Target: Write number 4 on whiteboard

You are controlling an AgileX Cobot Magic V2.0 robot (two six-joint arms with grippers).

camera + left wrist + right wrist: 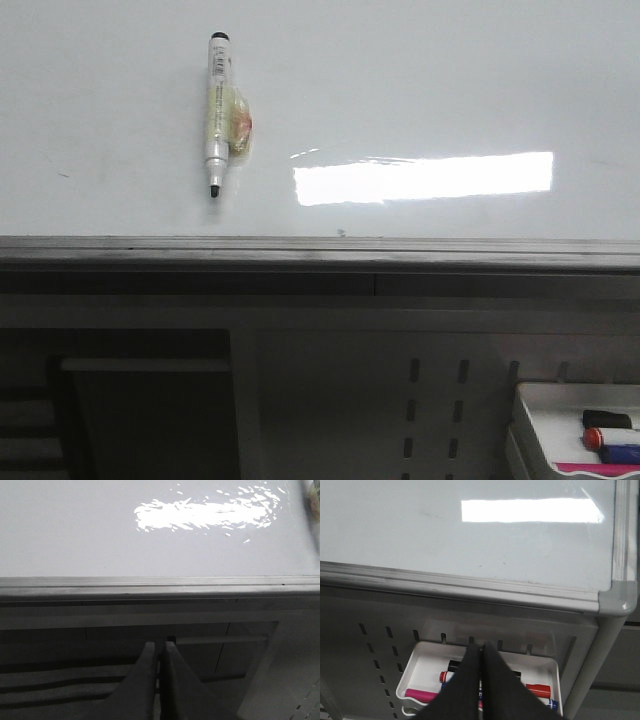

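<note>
The whiteboard point(420, 90) fills the upper front view, glossy white with a bright rectangular reflection and a grey rail point(320, 252) along its lower edge. It also shows in the left wrist view point(75, 535) and the right wrist view point(395, 525). No number 4 shows on it; the board is blank but for faint specks. A white marker with a black cap point(216, 112) hangs on the board in a yellowish clip, tip down. My left gripper point(160, 647) is shut and empty below the rail. My right gripper point(481, 648) is shut and empty in front of the marker tray.
A small white tray point(415, 667) of several markers, red, pink, blue and black, hangs on the grey perforated panel point(365, 650) under the board; it shows at the lower right of the front view point(530, 410). The board's right corner frame point(617, 595) is near my right arm.
</note>
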